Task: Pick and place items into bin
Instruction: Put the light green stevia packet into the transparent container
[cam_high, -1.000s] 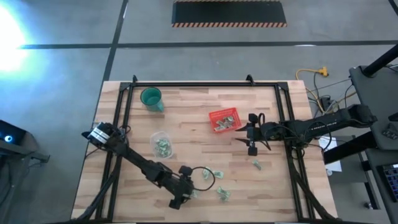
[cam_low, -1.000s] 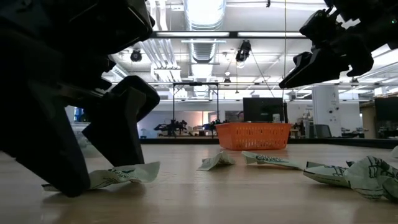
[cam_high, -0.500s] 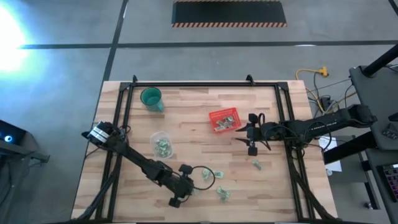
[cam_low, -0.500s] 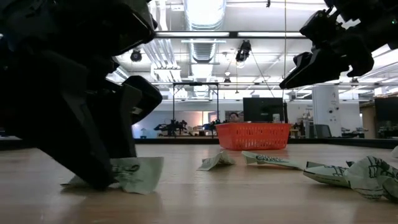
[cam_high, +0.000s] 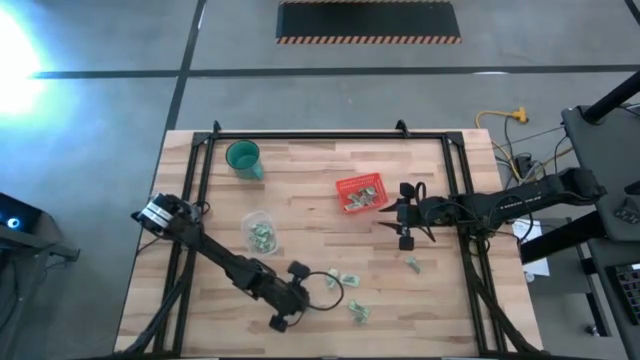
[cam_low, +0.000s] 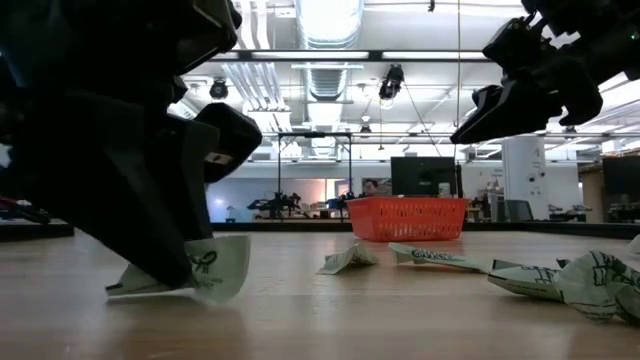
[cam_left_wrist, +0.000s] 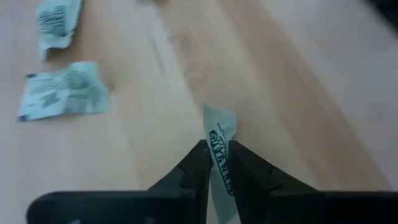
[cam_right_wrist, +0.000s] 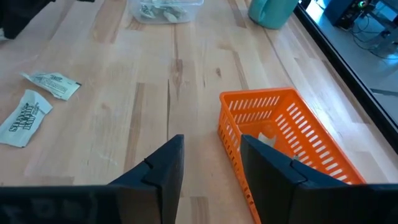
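- As the left gripper (cam_left_wrist: 214, 163) drew its fingers together at the near edge of the surface (cam_high: 300, 185), it went from about half open a second earlier to nearly closed, and the pale green packet (cam_left_wrist: 221, 163) that had lain flat between them now stood pinched on edge.
- That change suggested the grasp step was finished on this item, so the lift and carry to the bin looked like the next stage.
- From the left wrist view, the packet sat squeezed between the two dark fingers, touching both, its printed face upright and its far end poking past the fingertips.
- Left of centre, a clear tub (cam_high: 260, 232) held more pieces, and a teal cup (cam_high: 243, 158) stood at the far left; neither had shifted.
- Just right of the left gripper, three loose packets (cam_high: 350, 295) lay flat on the surface, waiting to be picked.
- Farther right and toward the far side, the red basket (cam_high: 361, 193) already had a few pieces in it; it sat well apart from the held packet, but only a short carry to the clear tub seemed to lie ahead.
- Beside the basket on its right, the right gripper (cam_right_wrist: 211, 163) hovered above the surface, its fingers spread and holding nothing, having narrowed only slightly over the last second.
- One more packet (cam_high: 411, 265) lay near the right gripper, on the near side of it.
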